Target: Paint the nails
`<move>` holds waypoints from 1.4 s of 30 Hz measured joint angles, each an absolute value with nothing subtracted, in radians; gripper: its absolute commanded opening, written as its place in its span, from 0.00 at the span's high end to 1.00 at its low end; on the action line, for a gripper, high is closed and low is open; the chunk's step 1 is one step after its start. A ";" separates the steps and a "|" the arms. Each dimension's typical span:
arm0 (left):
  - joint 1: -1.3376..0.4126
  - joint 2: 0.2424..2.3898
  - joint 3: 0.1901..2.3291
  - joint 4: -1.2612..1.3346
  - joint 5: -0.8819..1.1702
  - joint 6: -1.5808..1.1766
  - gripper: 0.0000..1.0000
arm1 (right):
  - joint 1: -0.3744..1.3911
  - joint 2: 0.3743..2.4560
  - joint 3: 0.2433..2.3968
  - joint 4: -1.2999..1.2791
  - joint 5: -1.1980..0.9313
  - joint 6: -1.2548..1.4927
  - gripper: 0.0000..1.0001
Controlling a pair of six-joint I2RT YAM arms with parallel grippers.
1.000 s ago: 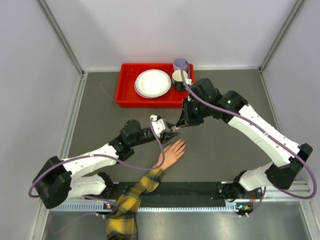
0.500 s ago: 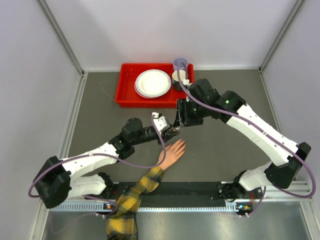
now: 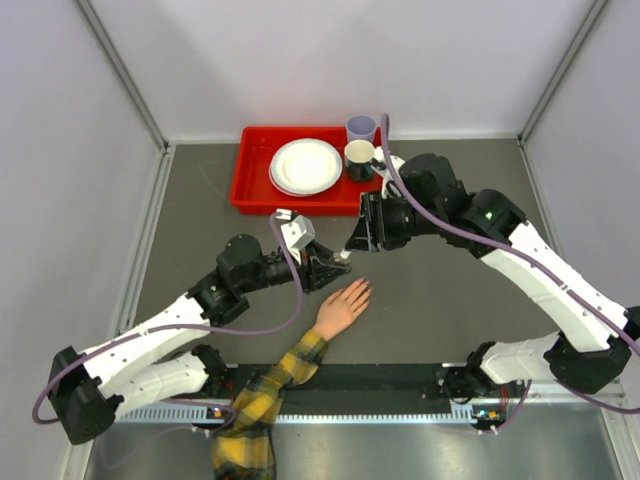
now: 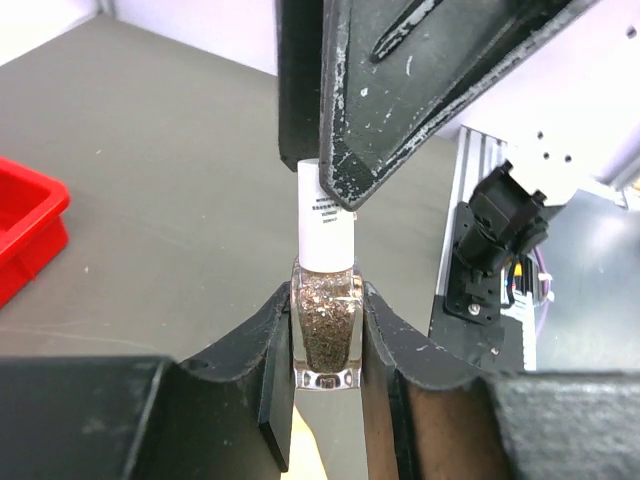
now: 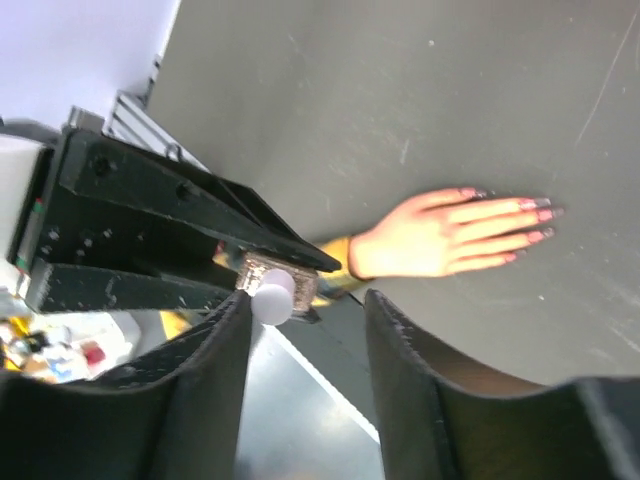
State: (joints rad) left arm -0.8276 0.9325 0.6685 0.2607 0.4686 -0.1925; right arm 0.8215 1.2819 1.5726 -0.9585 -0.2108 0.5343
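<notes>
- The left tool (image 3: 333,263) pinches the small bottle (image 4: 325,335), which stands upright.
- The right tool (image 5: 307,298) is spread wide. The white cap (image 4: 327,228) sits beside one side, not squeezed.
- The nails (image 5: 535,218) are on the hand (image 3: 343,305), flat on the surface (image 3: 450,290). It lies just nearer than both tools, with the fingers pointing far-right.
- I think the cap comes off first.

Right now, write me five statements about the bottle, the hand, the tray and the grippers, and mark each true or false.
1. The left gripper clamps the bottle. True.
2. The bottle's white cap is off. False: it sits on the bottle.
3. The mannequin hand lies in the red tray. False: it lies on the grey table, outside the tray.
4. A white plate sits in the tray. True.
5. The right gripper is shut. False: its jaws stand apart at the cap.
</notes>
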 measured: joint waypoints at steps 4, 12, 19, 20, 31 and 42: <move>-0.828 0.929 0.706 0.201 0.417 -0.210 1.00 | 0.845 1.318 1.628 -0.978 -0.159 0.580 0.56; -0.828 0.914 0.726 0.122 0.326 -0.184 1.00 | 0.871 1.380 1.700 -1.041 -0.083 0.619 0.58; -0.847 0.910 0.732 0.094 0.289 -0.152 1.00 | 0.875 1.415 1.704 -1.034 -0.109 0.635 0.64; -0.849 0.908 0.732 0.093 0.289 -0.149 1.00 | 0.875 1.420 1.704 -1.031 -0.118 0.639 0.65; -0.859 0.885 0.723 0.090 0.272 -0.120 1.00 | 0.877 1.450 1.711 -0.998 -0.191 0.653 1.00; -0.845 0.846 0.692 0.133 0.422 -0.237 1.00 | 0.876 1.393 1.648 -0.933 -0.368 0.382 1.00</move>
